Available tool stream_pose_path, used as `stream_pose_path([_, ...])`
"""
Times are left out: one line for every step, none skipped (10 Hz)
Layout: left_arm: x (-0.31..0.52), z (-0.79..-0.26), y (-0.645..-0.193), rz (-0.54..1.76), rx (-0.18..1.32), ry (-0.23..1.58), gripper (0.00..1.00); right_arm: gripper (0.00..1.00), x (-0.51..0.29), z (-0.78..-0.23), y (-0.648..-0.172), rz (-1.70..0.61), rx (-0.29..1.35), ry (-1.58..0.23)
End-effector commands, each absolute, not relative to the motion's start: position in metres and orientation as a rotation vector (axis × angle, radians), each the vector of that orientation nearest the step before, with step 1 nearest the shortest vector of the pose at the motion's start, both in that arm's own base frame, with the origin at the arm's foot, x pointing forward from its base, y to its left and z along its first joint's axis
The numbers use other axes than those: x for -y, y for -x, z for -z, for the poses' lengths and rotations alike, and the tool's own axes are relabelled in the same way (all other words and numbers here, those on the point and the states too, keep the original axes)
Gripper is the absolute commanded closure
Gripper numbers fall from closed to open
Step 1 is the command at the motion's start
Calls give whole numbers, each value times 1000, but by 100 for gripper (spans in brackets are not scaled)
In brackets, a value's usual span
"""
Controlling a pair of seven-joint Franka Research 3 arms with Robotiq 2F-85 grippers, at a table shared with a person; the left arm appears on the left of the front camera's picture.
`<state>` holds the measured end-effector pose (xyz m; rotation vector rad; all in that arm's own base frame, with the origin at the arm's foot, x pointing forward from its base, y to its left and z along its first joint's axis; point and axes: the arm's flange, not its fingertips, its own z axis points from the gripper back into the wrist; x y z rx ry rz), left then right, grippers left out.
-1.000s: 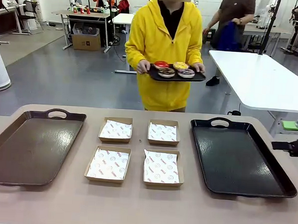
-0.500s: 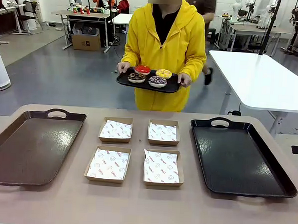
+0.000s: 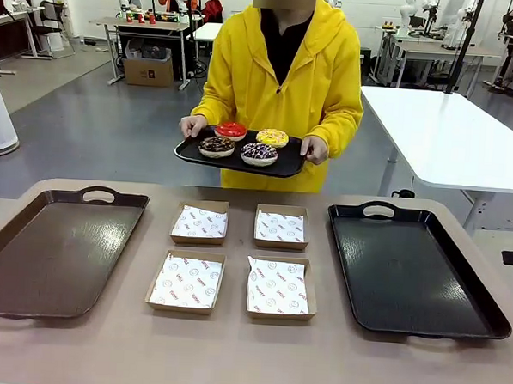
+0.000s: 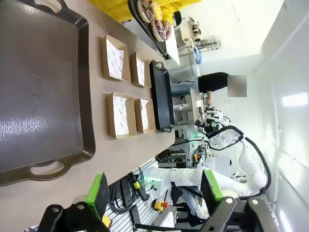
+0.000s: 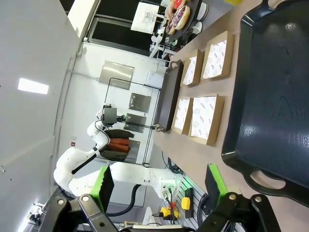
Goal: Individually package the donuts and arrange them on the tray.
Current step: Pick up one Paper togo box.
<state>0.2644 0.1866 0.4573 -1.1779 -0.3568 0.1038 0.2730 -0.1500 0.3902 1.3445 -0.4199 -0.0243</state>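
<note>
Nothing packaged yet: four donuts (image 3: pixel 259 151) sit on the person's carried tray (image 3: pixel 186 155), boxes (image 3: pixel 186 281) empty. My left end effector (image 4: pixel 154 191) and right end effector (image 5: pixel 160 186) are spread wide, holding nothing.

four iced donuts (image 3: pixel 259 153) sit on held tray (image 3: pixel 188 155).

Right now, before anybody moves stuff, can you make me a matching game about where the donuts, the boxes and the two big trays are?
Things:
1. donuts
2. cardboard boxes
3. brown tray
4. black tray

Places:
A. at the robot's right end of the table
B. on the small tray held by the person
C. in the middle of the table, in two rows
D. at the robot's left end of the table

Pairs: 1-B, 2-C, 3-D, 4-A
</note>
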Motion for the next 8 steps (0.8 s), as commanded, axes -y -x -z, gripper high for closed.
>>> stream_pose_path([-187,-456,-264,-97,366,1195,0,0,150,-391,-273,24,423,-1354])
stream_pose_path([-187,-456,-264,-97,366,1195,0,0,150,-391,-273,24,423,-1354])
stream_pose_path([-187,-456,-264,-97,366,1195,0,0,150,-391,-273,24,423,-1354])
stream_pose_path([-187,-456,-264,-97,366,1195,0,0,150,-391,-273,24,423,-1354])
stream_pose_path([-187,-456,-264,-97,366,1195,0,0,150,-391,-273,24,423,-1354])
stream_pose_path([-187,-456,-264,-97,366,1195,0,0,150,-391,-273,24,423,-1354])
stream_pose_path([-187,-456,-264,-97,366,1195,0,0,150,-391,-273,24,423,-1354])
stream_pose_path([-187,-456,-264,-97,366,1195,0,0,150,-391,-273,24,423,-1354])
